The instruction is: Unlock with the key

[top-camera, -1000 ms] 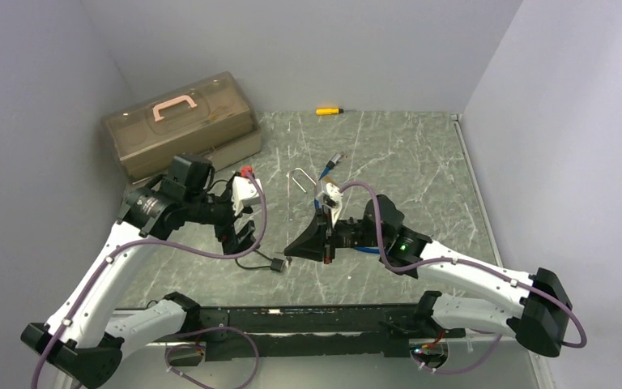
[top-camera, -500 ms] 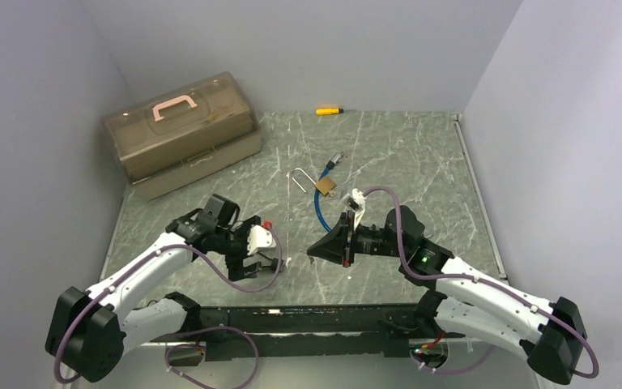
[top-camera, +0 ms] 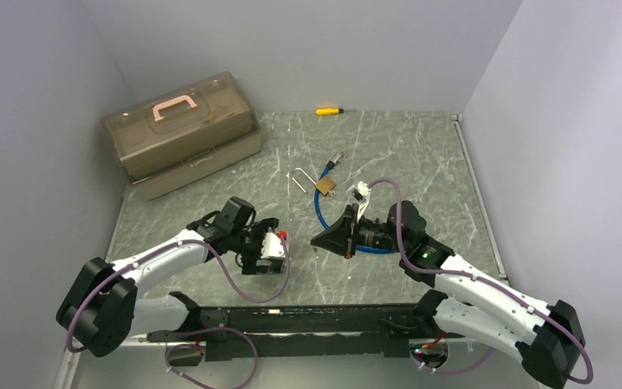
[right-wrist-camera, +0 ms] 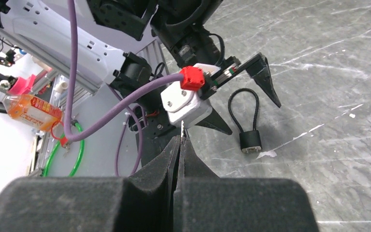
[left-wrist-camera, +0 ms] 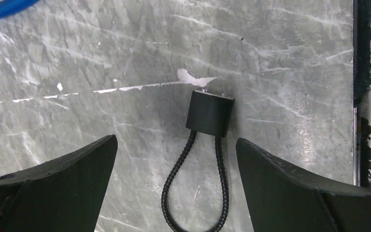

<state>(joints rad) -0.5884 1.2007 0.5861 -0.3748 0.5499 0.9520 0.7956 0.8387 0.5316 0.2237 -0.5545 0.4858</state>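
**Left gripper** [left-wrist-camera: 175, 141]: The fingers were spread wide and gripped nothing. The gripper was held low over the table [top-camera: 405, 154].

**Black cable lock** [left-wrist-camera: 209, 113]: It lay flat on the table in the gap between the left fingers and touched neither of them. In the left wrist view, the block-shaped body sat at the 12 o'clock end. The black cable loop [left-wrist-camera: 195, 193] trailed toward 6 o'clock. In the top view the left gripper hid the lock.

**Right gripper** [top-camera: 314, 240]: The fingers were pressed together. The tip pointed toward 9 o'clock at the left gripper, near it but apart. In the right wrist view, a thin pale sliver showed at the fingertips [right-wrist-camera: 180, 140]. Whether it was the key could not be told.

**Other items, top view:**
- A brass padlock [top-camera: 325, 185] lay at 12 o'clock from the right gripper, beside a blue cable [top-camera: 321, 212].
- A translucent brown toolbox [top-camera: 182, 130] stood at 11 o'clock.
- A yellow screwdriver [top-camera: 328, 110] lay at the 12 o'clock edge.
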